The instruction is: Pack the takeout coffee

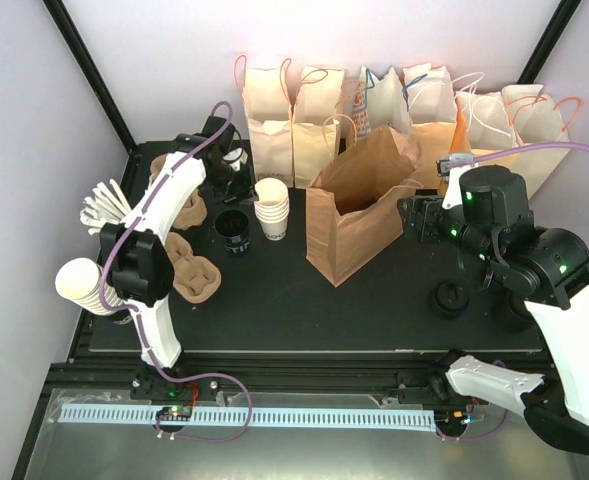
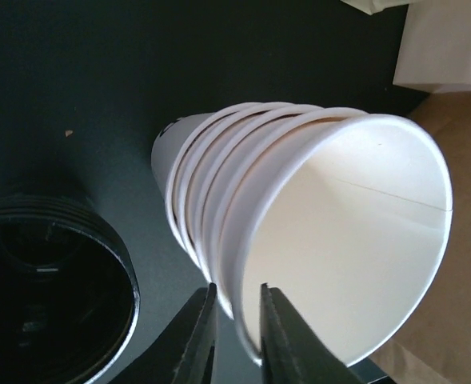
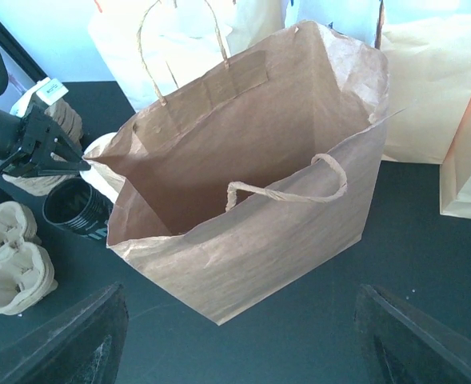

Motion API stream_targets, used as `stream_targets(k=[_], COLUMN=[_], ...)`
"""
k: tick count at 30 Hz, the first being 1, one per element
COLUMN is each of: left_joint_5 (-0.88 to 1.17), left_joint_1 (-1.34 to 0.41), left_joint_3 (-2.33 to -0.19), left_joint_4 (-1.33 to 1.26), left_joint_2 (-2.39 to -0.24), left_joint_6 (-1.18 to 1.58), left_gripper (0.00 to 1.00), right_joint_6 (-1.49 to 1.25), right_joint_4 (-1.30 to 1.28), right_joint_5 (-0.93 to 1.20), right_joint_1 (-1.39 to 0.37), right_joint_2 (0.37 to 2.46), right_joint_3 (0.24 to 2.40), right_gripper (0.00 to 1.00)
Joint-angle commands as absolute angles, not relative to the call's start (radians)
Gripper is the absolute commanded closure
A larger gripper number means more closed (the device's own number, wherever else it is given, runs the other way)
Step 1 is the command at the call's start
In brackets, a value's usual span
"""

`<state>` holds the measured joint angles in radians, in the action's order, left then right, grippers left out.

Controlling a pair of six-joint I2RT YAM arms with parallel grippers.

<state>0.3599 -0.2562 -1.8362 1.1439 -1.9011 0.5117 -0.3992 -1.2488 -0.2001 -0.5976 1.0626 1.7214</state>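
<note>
Left pincer (image 2: 237,294) open around cup stack (image 2: 315,240) at top rim, right pincer (image 3: 241,308) gaped wide, open bag (image 3: 251,232) just ahead.

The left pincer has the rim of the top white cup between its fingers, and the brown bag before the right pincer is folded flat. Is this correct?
No: the brown bag stands open, not folded flat; the right wrist view shows it. The left pincer part is right.
</note>
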Motion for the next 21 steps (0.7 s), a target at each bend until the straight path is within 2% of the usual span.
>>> stream_targets(k=[1,6,21], left_joint_5=[0.355,0.340,0.259], left_joint_1=[-0.250,-0.251,-0.255], left_joint_3=[-1.889,-1.891,-2.025], left_joint_4=[1.147,1.141,1.307], left_joint_2=[-1.915,-1.885,-1.837], left_joint_6=[0.536,0.536,0.505], left_gripper=[0.88,0.98,0.98], right_joint_6=[-0.383,-0.380,-0.386], right_joint_4=[-1.232,-1.227,-1.177], right_joint_5=[-0.217,-0.213,-0.160], right_joint_1=[-0.590,-0.591,-0.591], right_joint_2=[1.066,1.064,1.036], right_joint_3=[1.753,1.741,1.661], right_gripper=[0.20,0.20,0.20])
